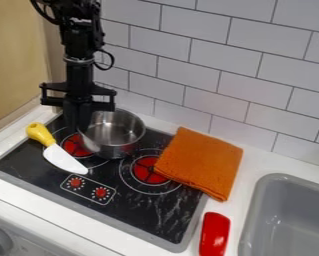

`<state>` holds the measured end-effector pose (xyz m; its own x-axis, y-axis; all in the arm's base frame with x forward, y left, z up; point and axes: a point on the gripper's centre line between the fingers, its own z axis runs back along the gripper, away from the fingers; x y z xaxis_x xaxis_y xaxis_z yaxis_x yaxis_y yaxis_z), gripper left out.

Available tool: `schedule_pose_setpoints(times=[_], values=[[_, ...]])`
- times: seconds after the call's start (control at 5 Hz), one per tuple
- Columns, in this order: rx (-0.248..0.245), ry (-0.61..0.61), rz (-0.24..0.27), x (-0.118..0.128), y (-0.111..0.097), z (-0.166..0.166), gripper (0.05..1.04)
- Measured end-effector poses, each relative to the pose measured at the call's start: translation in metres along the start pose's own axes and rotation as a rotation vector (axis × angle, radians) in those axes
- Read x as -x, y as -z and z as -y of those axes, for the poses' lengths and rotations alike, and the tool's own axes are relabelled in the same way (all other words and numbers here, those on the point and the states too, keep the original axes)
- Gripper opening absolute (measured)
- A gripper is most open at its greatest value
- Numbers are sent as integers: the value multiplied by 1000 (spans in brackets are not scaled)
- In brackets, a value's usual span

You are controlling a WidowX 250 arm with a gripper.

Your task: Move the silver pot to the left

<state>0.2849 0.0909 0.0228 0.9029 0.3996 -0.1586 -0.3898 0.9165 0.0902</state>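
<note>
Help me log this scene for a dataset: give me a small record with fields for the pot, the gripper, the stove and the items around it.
pot: silver, upright, on the stovetop, beside the left red burner in view
pot interior: open to view
gripper: black, pointing down at the pot's left side in view
knife: yellow handle, white blade, blade on the stovetop
cloth: orange, folded, overlapping the stovetop's edge
red object: between stovetop and sink, identity unclear

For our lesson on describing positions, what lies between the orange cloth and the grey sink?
In the camera view, only a bare strip of white counter lies between the orange cloth and the grey sink.
</note>
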Motion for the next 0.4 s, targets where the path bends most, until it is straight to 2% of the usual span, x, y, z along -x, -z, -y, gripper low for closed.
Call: schedule_pose_setpoints(times=[0.2,0.4], values=[[-22,-8,-24,5,-3,-4,502],[-37,-11,11,12,-31,-5,800]])
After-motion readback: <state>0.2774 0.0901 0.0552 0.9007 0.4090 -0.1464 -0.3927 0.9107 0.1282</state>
